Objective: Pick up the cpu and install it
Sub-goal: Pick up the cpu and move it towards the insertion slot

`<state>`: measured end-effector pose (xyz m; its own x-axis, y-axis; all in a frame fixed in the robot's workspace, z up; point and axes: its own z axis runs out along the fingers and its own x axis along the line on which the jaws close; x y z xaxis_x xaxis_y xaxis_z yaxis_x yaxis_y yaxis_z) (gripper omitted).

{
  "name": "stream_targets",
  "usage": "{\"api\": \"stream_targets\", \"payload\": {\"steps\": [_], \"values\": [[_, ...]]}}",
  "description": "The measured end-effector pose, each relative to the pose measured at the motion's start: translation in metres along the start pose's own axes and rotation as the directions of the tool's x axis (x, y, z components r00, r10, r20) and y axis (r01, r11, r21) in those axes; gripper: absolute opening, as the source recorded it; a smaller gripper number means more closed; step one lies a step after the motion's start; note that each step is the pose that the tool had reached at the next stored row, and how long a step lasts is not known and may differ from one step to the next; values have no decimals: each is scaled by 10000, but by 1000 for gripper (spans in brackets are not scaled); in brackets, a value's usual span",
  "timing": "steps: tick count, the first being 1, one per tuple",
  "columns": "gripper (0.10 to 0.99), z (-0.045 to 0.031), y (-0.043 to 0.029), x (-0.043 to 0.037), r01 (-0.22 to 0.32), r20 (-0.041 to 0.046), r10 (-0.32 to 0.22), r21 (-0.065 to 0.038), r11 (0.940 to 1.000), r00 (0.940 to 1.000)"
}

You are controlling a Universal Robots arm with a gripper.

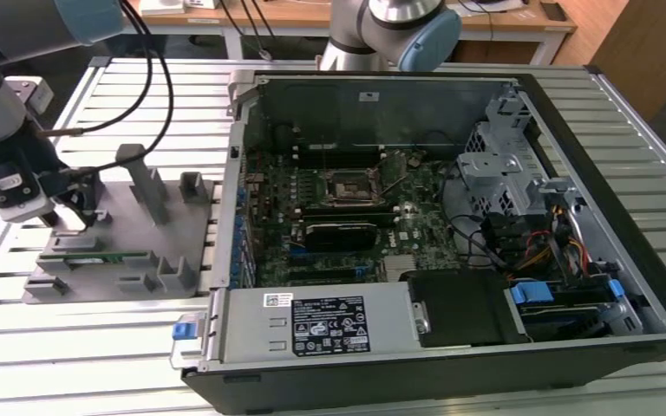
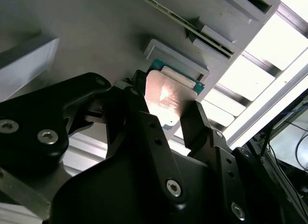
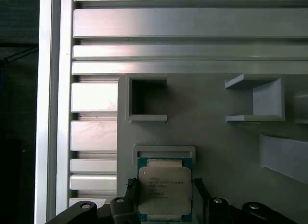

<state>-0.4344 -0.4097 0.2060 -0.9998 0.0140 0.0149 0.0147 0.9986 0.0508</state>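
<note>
The cpu [image 3: 165, 188], a small square chip with a silvery top and a green rim, lies in its seat on the grey fixture [image 3: 207, 132]. My gripper [image 3: 165, 192] has one black finger against each side of the chip and looks shut on it. In the second wrist view the cpu [image 2: 166, 98] shows between the same fingers [image 2: 195, 123], still down on the fixture [image 2: 96, 26]. In the exterior view the gripper [image 1: 67, 221] is low over the fixture [image 1: 136, 234] at the exterior view's left. The black socket frame [image 1: 349, 186] sits on the motherboard inside the open computer case [image 1: 564, 347].
A green memory stick [image 1: 96, 257] lies in the fixture near the gripper. Upright grey posts [image 1: 148, 186] rise from the fixture between the gripper and the case. A slatted aluminium table [image 1: 79, 312] carries everything. A second arm's base [image 1: 385, 30] stands behind the case.
</note>
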Motion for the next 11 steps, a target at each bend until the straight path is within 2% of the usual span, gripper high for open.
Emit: {"api": "stream_targets", "payload": {"steps": [11], "values": [[533, -52, 16, 1, 0, 0, 0, 0, 10000, 10000]]}}
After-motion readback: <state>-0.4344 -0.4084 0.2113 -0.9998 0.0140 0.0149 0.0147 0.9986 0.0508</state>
